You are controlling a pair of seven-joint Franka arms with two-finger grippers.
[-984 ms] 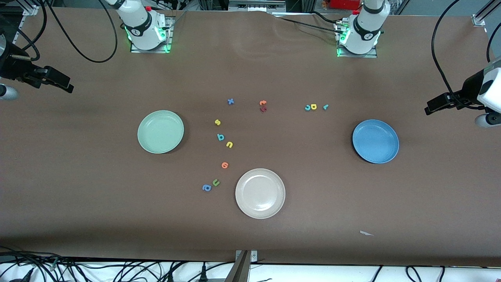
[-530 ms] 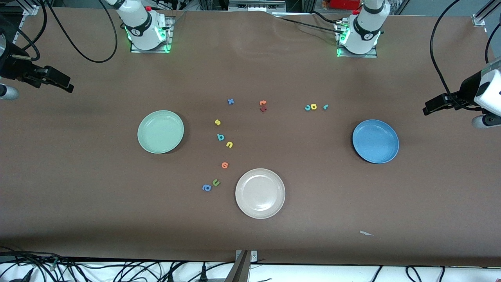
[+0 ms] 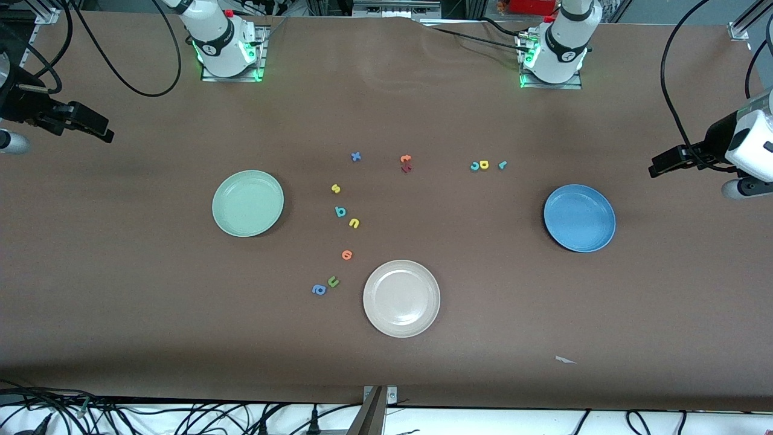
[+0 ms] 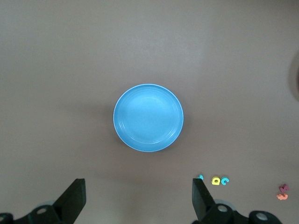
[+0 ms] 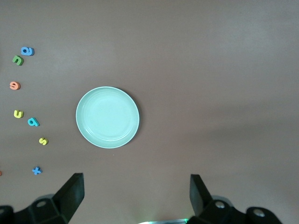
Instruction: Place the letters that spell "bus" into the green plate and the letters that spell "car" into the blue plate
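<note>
Pincer fingers spread wide and holding nothing, the left pincer point(image 3: 664, 164) hangs over the table's point(image 3: 386, 374) edge at 3 o'clock as the front camera sees it. The right pincer point(image 3: 90, 127), equally open and empty, hangs at 9 o'clock. Each arm sits high enough for its wrist camera to take in its own plate.

The green plate point(image 3: 247, 203) lies bare, with the yellow s point(image 3: 336, 189), teal b point(image 3: 340, 211) and yellow u point(image 3: 354, 223) strung out at its 3 o'clock, likely within the right arm's reach. The blue plate point(image 3: 579, 217) is also bare. The teal c point(image 3: 474, 165) and yellow a point(image 3: 484, 164) touch at its 10 o'clock, with the thin r point(image 3: 502, 164) just beside them.

Decoys clutter the middle, apparently to test the spelling: a beige plate point(image 3: 401, 298) at 6 o'clock, plus an olive u point(image 3: 333, 281) and blue a point(image 3: 319, 290) at its 9 o'clock. No letter has been sorted yet.
</note>
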